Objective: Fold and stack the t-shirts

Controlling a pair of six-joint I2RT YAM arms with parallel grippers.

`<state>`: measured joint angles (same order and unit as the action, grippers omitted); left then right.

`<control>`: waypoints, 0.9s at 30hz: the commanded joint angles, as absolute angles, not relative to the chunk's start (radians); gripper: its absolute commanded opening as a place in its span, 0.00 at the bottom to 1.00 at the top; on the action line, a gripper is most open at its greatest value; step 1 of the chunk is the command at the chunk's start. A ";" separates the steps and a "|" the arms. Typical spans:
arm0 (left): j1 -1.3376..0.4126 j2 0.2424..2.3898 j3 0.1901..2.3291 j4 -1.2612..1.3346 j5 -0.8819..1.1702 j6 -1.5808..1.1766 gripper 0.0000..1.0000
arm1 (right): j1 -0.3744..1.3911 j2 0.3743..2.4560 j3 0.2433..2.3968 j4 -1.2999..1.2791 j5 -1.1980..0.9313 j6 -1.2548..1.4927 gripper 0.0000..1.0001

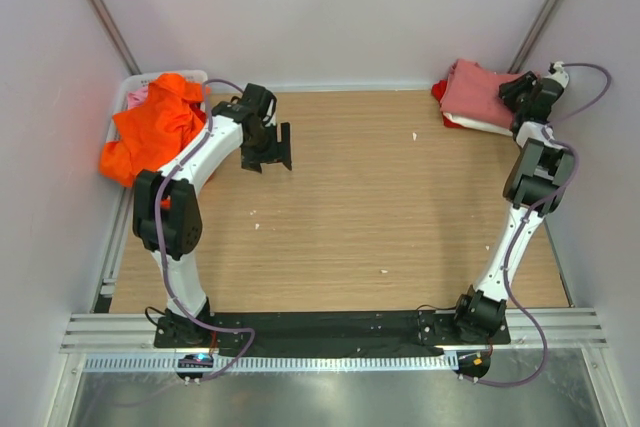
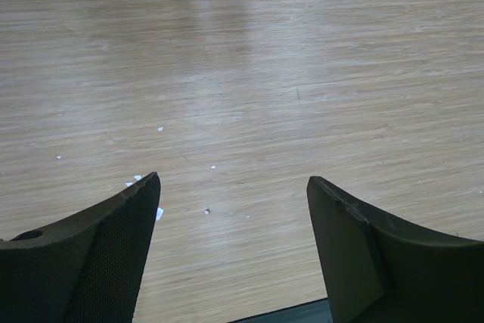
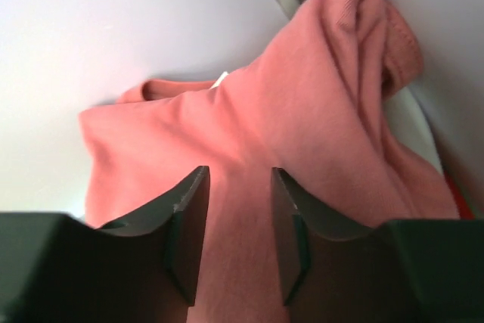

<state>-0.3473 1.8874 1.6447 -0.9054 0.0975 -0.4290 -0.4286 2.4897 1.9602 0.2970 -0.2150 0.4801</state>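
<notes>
Right gripper (image 3: 239, 172): we see its two dark fingers parted by a narrow gap and nothing clamped between them; pink cloth shows through the gap.
Right gripper contact: the wrist view is too close for us to say whether the fingertips touch the cloth or hang just above it.
Salmon-pink t-shirt (image 3: 287, 134): it fills the middle of the right wrist view, loosely folded, with its collar towards the upper left and a bunched hem at the upper right.
Stack (image 1: 475, 97): in the overhead view it sits in the upper right corner of the table, with the salmon-pink t-shirt on top.
White t-shirt (image 1: 482, 128): we see its edge under the salmon-pink one, along the near side of the stack.
Red t-shirt (image 1: 439, 93): a sliver shows at the stack's left edge, at the bottom.
Left gripper (image 2: 233, 179): its fingers stand wide apart and hold nothing; only bare wood lies between them.
Left gripper place: upper left of the overhead view, above the table, just right of the orange cloth and apart from it.
Table (image 1: 380, 207): light wood grain, with a few small white specks (image 2: 160, 128).
Orange t-shirt (image 1: 155, 127): crumpled at the upper left, spilling over a white bin (image 1: 196, 76) and past the table's left edge.
Lighter pink t-shirt (image 1: 137, 98): a small patch shows in the bin, beside the orange one.
</notes>
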 commanded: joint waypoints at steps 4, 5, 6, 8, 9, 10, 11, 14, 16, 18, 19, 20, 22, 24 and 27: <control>-0.347 1.848 1.640 -0.887 0.091 -0.411 0.79 | -0.532 2.275 1.814 0.552 -0.118 0.589 0.67; -0.347 1.847 1.641 -0.887 0.091 -0.413 0.79 | -0.526 2.243 1.792 0.551 -0.082 0.572 0.71; -0.347 1.845 1.640 -0.887 0.092 -0.411 0.79 | -0.514 2.203 1.773 0.516 0.074 0.531 0.77; -0.347 1.833 1.640 -0.885 0.091 -0.413 0.80 | -0.486 2.099 1.727 0.474 0.190 0.505 0.81; -0.347 1.829 1.640 -0.884 0.086 -0.413 0.80 | -0.480 2.065 1.712 0.468 0.252 0.505 0.83; -0.347 1.819 1.640 -0.884 0.084 -0.411 0.80 | -0.465 1.987 1.680 0.463 0.274 0.511 0.83; -0.347 1.815 1.638 -0.881 0.083 -0.413 0.80 | -0.454 1.947 1.658 0.463 0.300 0.512 0.84; -0.347 1.796 1.635 -0.877 0.083 -0.413 0.80 | -0.397 1.786 1.585 0.468 0.362 0.483 0.88; -0.347 1.789 1.635 -0.876 0.090 -0.416 0.79 | -0.347 1.709 1.551 0.439 0.385 0.468 0.90; -0.347 1.772 1.632 -0.871 0.100 -0.416 0.80 | -0.315 1.613 1.522 0.404 0.376 0.495 0.91; -0.347 1.766 1.632 -0.870 0.101 -0.417 0.80 | -0.302 1.586 1.513 0.338 0.350 0.526 0.91; -0.347 1.753 1.631 -0.867 0.104 -0.419 0.80 | -0.273 1.527 1.497 0.312 0.325 0.547 0.91; -0.345 1.735 1.623 -0.855 0.107 -0.419 0.80 | -0.198 1.461 1.407 0.255 0.289 0.584 0.91; -0.347 1.723 1.614 -0.848 0.104 -0.419 0.80 | -0.131 1.357 1.273 0.239 0.273 0.587 0.91; -0.345 1.706 1.608 -0.836 0.086 -0.419 0.80 | 0.035 1.238 1.087 0.210 0.253 0.583 0.91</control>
<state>-0.3473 1.7573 1.6150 -0.8776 0.0940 -0.4294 -0.0750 1.2865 1.2518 0.3206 0.2676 0.5571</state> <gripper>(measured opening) 0.798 0.909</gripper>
